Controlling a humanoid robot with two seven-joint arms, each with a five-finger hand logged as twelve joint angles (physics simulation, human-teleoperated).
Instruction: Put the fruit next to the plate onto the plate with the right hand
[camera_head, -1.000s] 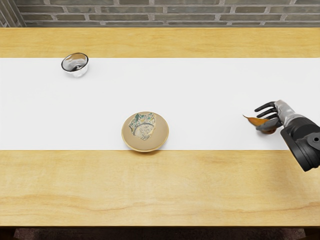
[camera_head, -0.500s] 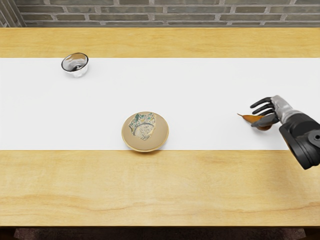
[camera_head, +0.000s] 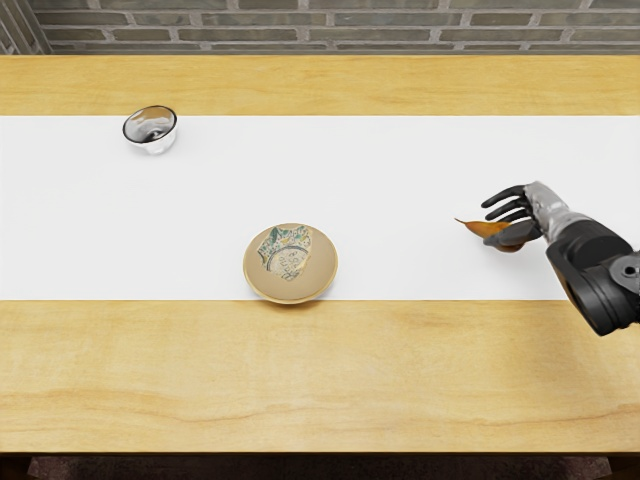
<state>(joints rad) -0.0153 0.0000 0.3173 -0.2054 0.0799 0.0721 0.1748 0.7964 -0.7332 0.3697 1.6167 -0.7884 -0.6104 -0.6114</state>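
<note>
A tan plate (camera_head: 290, 262) with a green and white patterned centre sits on the white runner, left of the middle. An orange-brown fruit (camera_head: 484, 229) with a pointed tip is held in my right hand (camera_head: 510, 220), far right of the plate and a little higher in the picture. The dark fingers (camera_head: 505, 200) curl over it and the thumb presses from below. The right arm (camera_head: 598, 275) enters from the right edge. No left arm shows.
A small shiny metal bowl (camera_head: 150, 128) stands at the far left on the white runner (camera_head: 400, 170). Bare wooden table (camera_head: 300, 380) lies in front and behind; a brick wall runs along the back.
My right hand has moved left and slightly up with the fruit in it, closer to the plate. Plate and bowl have not moved.
</note>
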